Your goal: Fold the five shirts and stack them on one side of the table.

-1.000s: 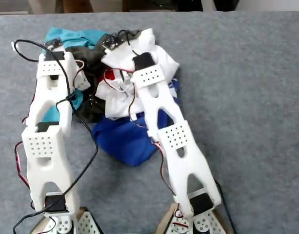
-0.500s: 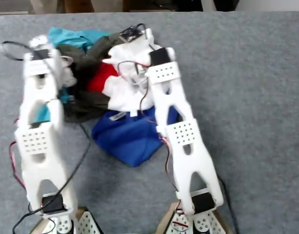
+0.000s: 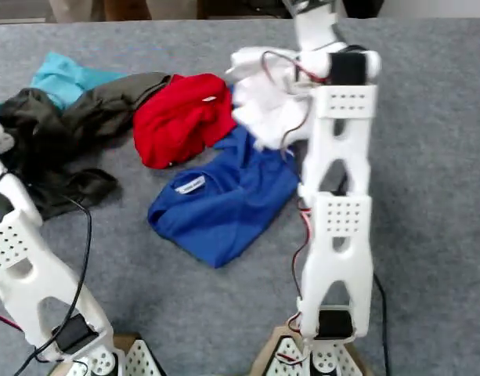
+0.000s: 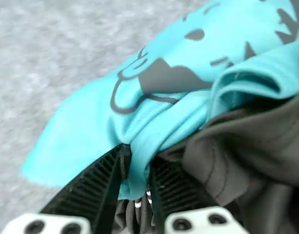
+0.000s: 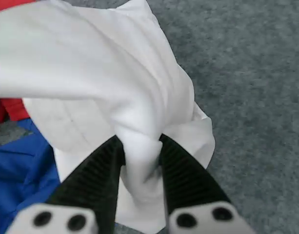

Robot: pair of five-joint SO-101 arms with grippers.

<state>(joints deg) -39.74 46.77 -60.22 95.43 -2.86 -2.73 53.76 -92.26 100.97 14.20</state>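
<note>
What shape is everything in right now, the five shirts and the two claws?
right claw, shut on the white shirt
left claw, shut on the teal shirt
white shirt, bunched up in the grip, unfolded
teal shirt, crumpled, unfolded
dark shirt, crumpled on the table, unfolded
red shirt, crumpled, unfolded
blue shirt, lying loose, unfolded, neck label showing
</note>
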